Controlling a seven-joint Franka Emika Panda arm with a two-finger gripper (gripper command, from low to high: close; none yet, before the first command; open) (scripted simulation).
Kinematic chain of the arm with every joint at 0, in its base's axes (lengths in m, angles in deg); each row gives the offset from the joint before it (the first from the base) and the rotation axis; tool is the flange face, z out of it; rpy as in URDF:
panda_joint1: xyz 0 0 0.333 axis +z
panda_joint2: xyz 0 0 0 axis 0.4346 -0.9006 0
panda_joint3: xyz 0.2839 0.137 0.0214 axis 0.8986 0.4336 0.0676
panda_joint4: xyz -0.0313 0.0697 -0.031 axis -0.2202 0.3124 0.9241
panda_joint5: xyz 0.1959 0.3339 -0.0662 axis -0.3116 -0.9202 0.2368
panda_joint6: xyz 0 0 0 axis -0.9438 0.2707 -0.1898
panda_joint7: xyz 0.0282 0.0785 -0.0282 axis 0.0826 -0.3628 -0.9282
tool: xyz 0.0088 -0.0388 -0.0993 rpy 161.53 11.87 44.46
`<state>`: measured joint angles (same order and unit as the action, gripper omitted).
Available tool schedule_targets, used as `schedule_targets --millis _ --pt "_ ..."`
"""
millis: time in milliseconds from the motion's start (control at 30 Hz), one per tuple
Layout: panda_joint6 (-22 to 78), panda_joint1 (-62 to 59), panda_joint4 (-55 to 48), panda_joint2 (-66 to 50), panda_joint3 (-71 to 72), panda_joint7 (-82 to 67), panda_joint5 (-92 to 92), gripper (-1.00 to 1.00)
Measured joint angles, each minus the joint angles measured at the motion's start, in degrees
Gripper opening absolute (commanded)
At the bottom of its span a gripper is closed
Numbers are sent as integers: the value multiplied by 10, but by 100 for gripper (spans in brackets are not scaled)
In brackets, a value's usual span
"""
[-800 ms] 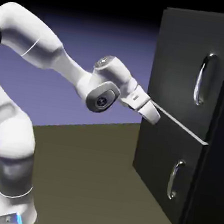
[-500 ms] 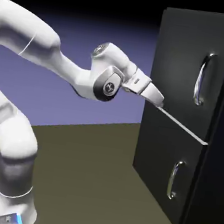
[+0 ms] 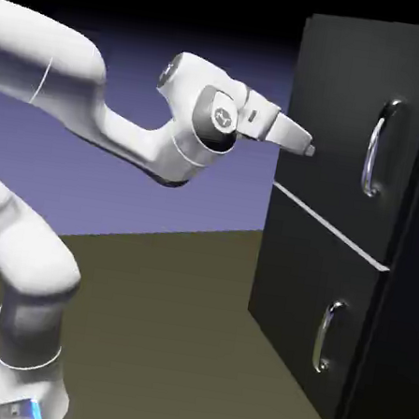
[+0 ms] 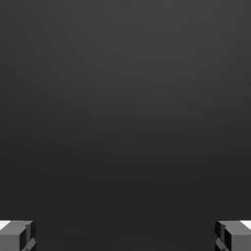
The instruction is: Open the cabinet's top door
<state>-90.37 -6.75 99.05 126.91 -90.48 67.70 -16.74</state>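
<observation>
Cabinet top door [image 3: 346, 111], shut and beyond the spread fingertips of the gripper [image 3: 311, 151], looks rigid and fairly heavy, so best gripped mid-bar on its smooth, perhaps slippery curved handle [image 3: 375, 148].

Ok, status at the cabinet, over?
Jaws open, nothing between them. Top door shut, its curved silver handle not gripped. Nothing seen between jaws and door.
</observation>
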Motion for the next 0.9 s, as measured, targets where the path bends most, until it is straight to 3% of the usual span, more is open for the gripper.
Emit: schedule_targets --millis 900 --pt "-13 185 -136 82 -229 516 673 0"
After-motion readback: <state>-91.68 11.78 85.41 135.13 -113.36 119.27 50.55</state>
